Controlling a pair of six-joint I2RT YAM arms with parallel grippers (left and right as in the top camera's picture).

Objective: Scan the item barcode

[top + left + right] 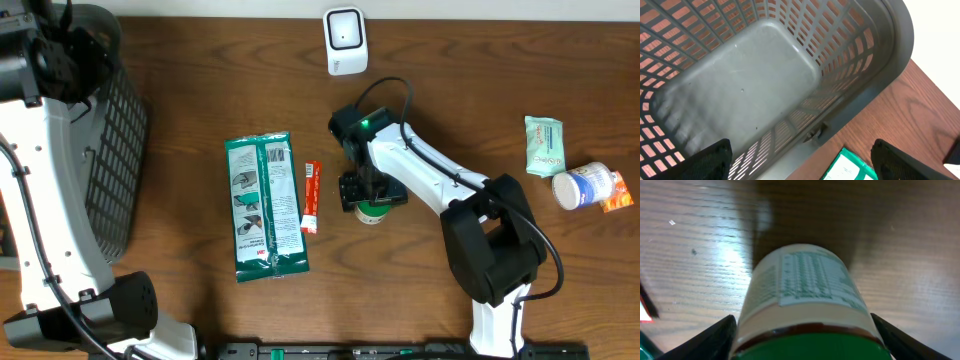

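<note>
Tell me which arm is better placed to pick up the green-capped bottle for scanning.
Right. Its pincer straddles the green-capped bottle, one finger on each side, though whether they touch it is unclear. The left pincer hangs open over the basket, well away from the bottle.

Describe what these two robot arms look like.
Both have white boxy links and black rounded joints. The right arm shows a small green light near its wrist, with a thin black cable looping over it. The left arm looks alike. The left gripper and right gripper have black fingers.
</note>
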